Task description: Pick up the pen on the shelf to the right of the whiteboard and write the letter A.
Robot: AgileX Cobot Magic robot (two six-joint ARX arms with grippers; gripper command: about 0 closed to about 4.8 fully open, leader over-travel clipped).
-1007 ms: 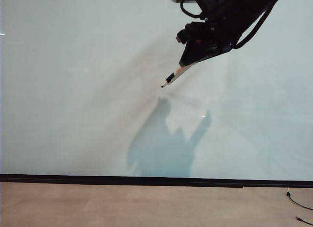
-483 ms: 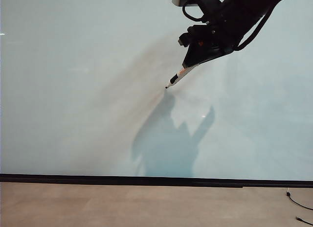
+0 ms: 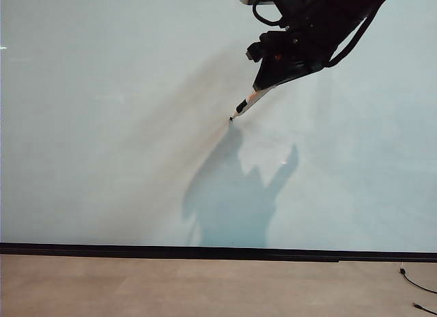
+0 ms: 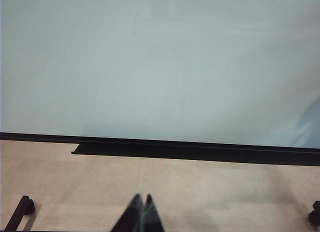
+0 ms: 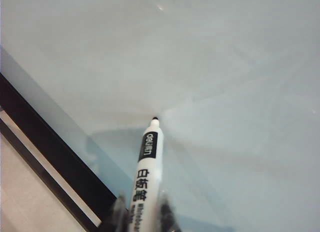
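In the exterior view we see the right gripper [image 3: 265, 83] high on the right side, clenched on the pen [image 3: 247, 104], a slim white marker whose black tip points down and to the left and sits at, or just beside, the surface of the whiteboard [image 3: 102, 126]. The board is very large, glossy and pale grey-white, with a black strip [image 3: 171, 251] along its lower edge and a tan floor [image 3: 171, 286] under it; no stroke of the letter A is visible on it. We judge that the first stroke is only about to begin, so we should press the tip lightly but firmly, keep the pen at the same tilt, and draw slowly, because the smooth surface lets the tip slide easily and a shaky line can result. In the left wrist view the left gripper [image 4: 140, 215] rests low, well apart from the board, its two dark fingers pressed together and holding nothing; a long black shelf [image 4: 200, 152] runs along the foot of the board. In the right wrist view the pen [image 5: 146, 167] is a round white barrel with a black label and printed characters, held between dark blurred fingers [image 5: 168, 217], and its small black tip seems to touch the shiny board [image 5: 225, 67].
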